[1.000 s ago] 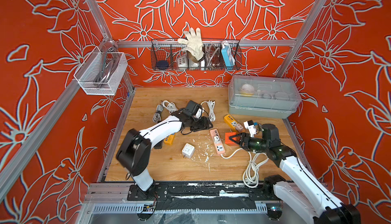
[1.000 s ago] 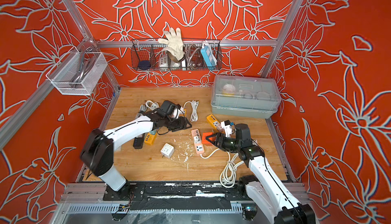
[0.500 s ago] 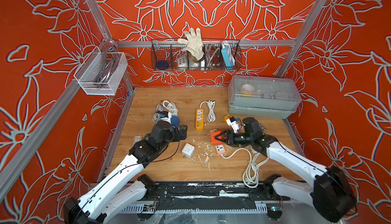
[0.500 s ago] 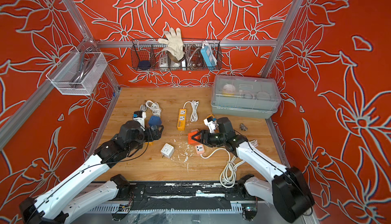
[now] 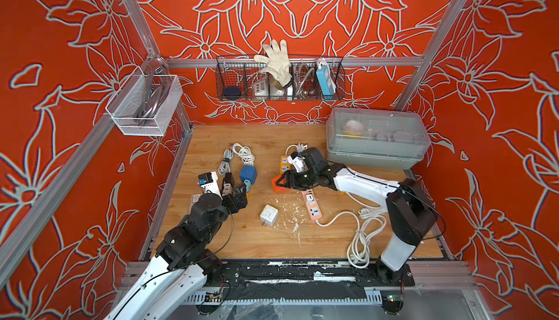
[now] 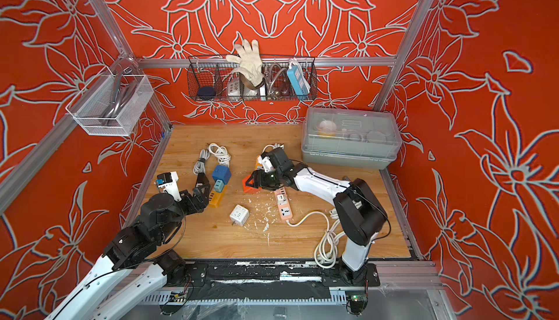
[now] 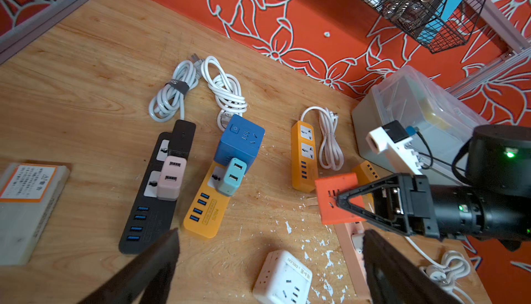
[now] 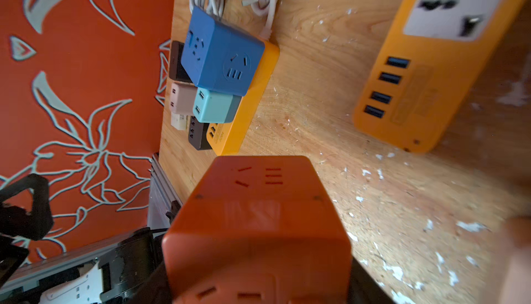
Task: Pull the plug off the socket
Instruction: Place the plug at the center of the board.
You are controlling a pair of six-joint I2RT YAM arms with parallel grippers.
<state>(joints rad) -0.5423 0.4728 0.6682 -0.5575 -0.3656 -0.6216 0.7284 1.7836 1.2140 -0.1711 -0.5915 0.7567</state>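
An orange cube plug point(image 5: 276, 187) point(image 6: 248, 187) point(image 8: 258, 225) hangs tilted at the far end of the pink socket strip point(image 5: 313, 208) point(image 7: 349, 248). My right gripper point(image 5: 280, 181) point(image 8: 258, 288) is shut on the cube's sides, as the left wrist view also shows on the orange cube point(image 7: 333, 199). Whether its pins still sit in the strip I cannot tell. My left gripper point(image 5: 234, 187) point(image 7: 270, 239) is open and empty, hovering left of the strip, near the blue cube point(image 5: 248, 174).
A white cube adapter point(image 5: 268, 215) lies beside the pink strip. A yellow strip point(image 7: 207, 210) carries the blue cube and a teal charger point(image 7: 231, 177); a black strip point(image 7: 149, 216) lies beside it. A second yellow strip point(image 7: 301, 156), a clear box point(image 5: 376, 137) and coiled cords point(image 5: 363, 236) crowd the right.
My left arm has drawn back from the table's middle toward the left front, and its jaws have opened wide. The right gripper has carried the orange cube leftward.
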